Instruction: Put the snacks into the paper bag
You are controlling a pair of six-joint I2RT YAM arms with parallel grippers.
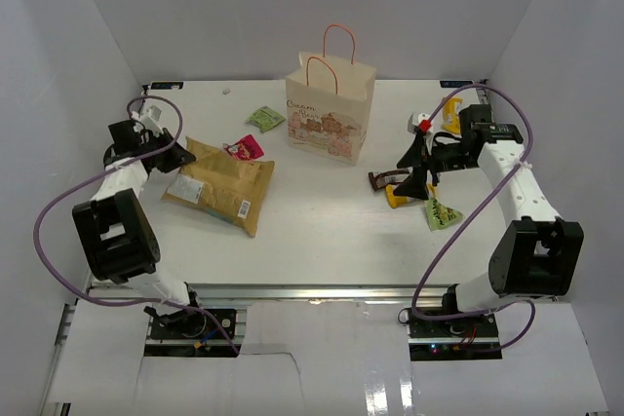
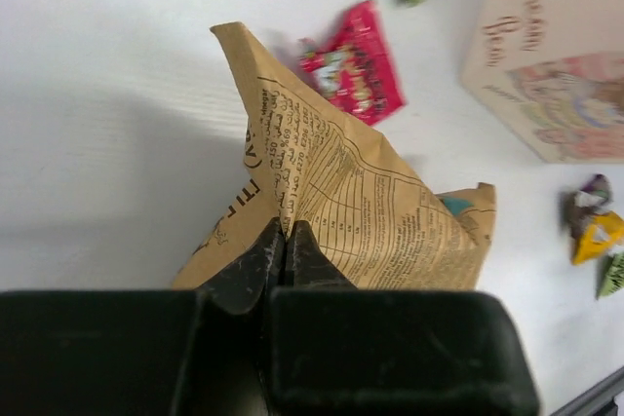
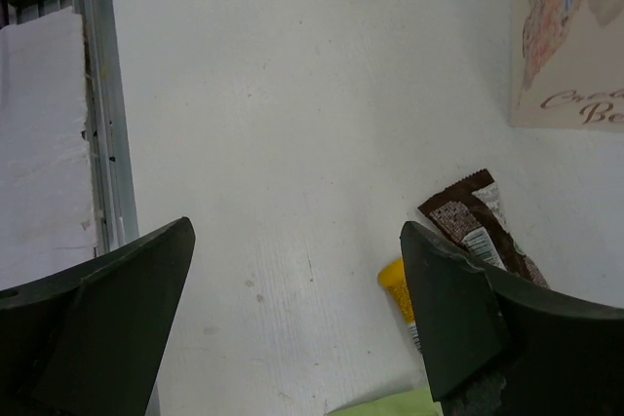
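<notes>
The cream paper bag point(image 1: 331, 107) with orange handles stands upright at the back centre; its printed front also shows in the left wrist view point(image 2: 556, 65). My left gripper point(image 1: 178, 156) is shut on the left edge of the large tan-yellow snack bag point(image 1: 220, 185), pinching a raised fold point(image 2: 322, 172). A magenta packet point(image 1: 246, 148) lies just behind it. A green packet point(image 1: 264, 118) lies left of the paper bag. My right gripper point(image 1: 417, 168) is open above a dark brown bar wrapper point(image 3: 473, 226), a yellow pouch point(image 3: 395, 284) and a green packet point(image 1: 442, 212).
Another yellow pouch point(image 1: 451, 117) lies at the back right behind the right arm. White walls enclose the table on three sides. A metal rail point(image 3: 97, 94) runs along the table's near edge.
</notes>
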